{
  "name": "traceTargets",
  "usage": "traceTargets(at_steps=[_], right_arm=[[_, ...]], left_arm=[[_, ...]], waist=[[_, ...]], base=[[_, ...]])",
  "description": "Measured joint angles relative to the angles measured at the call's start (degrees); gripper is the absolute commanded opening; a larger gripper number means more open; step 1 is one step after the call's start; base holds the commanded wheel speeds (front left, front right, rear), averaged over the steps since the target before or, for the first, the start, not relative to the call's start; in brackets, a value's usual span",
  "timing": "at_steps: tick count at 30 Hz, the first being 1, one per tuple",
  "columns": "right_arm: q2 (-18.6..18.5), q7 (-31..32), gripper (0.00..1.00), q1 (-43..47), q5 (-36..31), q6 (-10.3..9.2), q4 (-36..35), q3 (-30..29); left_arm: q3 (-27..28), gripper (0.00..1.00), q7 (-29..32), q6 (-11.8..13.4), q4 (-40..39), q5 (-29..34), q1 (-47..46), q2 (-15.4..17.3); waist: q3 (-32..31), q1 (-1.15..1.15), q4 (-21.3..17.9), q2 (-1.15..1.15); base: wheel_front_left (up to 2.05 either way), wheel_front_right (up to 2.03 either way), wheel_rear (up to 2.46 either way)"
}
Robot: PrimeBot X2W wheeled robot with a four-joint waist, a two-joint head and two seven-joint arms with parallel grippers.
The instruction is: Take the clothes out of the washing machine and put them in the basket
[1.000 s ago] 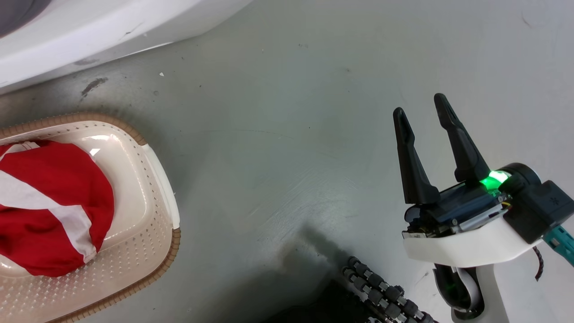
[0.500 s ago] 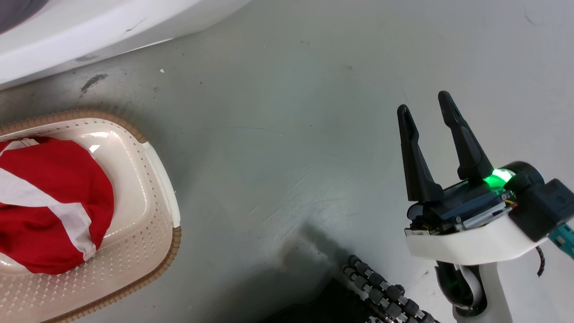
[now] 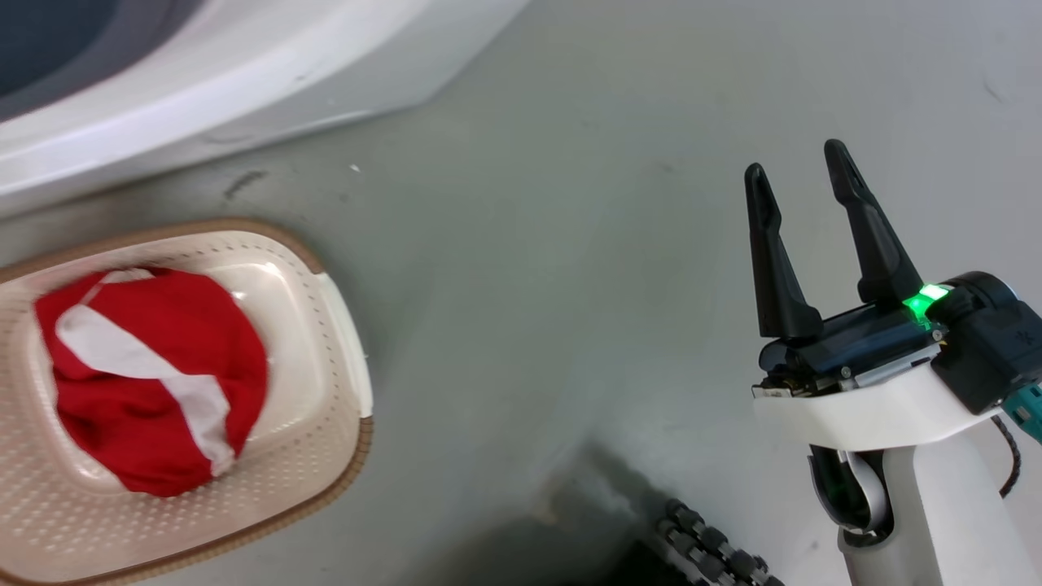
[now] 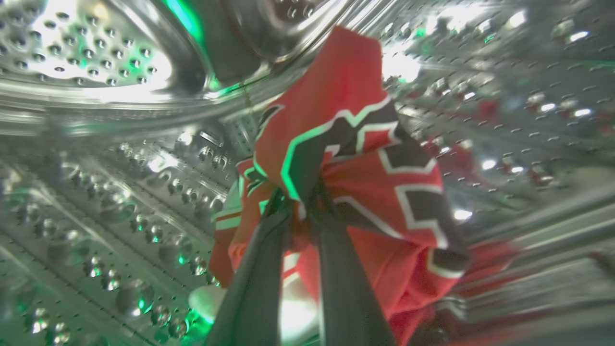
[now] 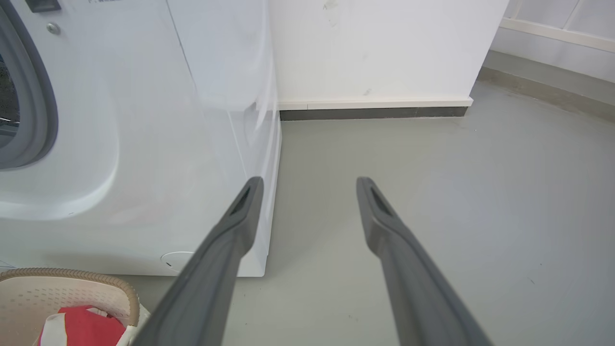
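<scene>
Where the left wrist view looks into the perforated steel drum (image 4: 96, 192) of the washing machine (image 3: 244, 73), item one, a red jersey (image 4: 365, 192) with black, white-edged number patches, hangs bunched at the centre of the frame, right at the tips of the left gripper (image 4: 300, 204). Both dark fingers are pressed together on a fold of the cloth, pinching it. Shiny drum wall, somewhat blurred, surrounds the bundle on every side. Item two, a red garment (image 3: 155, 382) with white stripes, lies heaped inside the basket (image 3: 342, 342) at the lower left of the head view, well apart from the right gripper (image 3: 798, 159) at the right of that frame. The basket stands on the grey floor (image 3: 529, 285), near the white washer front that crosses the upper left. Dark rollers (image 3: 716, 553) of the robot's base show at the bottom edge. Right gripper: fingers spread wide apart, empty, held above bare floor. Its own wrist view has the washer's corner at the left, a white wall (image 5: 375, 48) with a dark baseboard (image 5: 375, 113) across the top, and the basket in the lower left corner.
</scene>
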Motion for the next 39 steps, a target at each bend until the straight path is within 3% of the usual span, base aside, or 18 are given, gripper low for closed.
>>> traceTargets(at_steps=[17,25,30,39], right_arm=[[0.0,0.0,1.0,3.4,-7.2,0.01,5.4,-4.1],[0.0,0.0,1.0,7.2,-8.9,0.01,7.6,-5.2],[0.0,0.0,1.0,8.0,-9.2,0.01,8.2,-6.0],[0.0,0.0,1.0,9.5,-9.2,0.01,8.8,-5.8]], left_arm=[[-8.8,0.0,-26.3,0.0,2.1,-2.6,23.6,-7.1],[-9.4,0.0,-32.6,1.2,1.5,-2.5,31.9,-12.5],[-6.7,0.0,-33.2,3.8,-4.7,-0.6,36.4,-13.0],[2.9,0.0,-33.3,8.7,-23.8,3.0,49.0,-9.8]], waist=[[-17.2,-0.01,8.5,0.0],[-25.1,-0.01,12.8,0.0],[-28.8,-0.01,15.3,0.0],[-33.3,-0.02,17.8,0.0]], base=[[0.0,0.0,0.0],[0.0,0.0,0.0],[0.0,0.0,0.0],[0.0,0.0,0.0]])
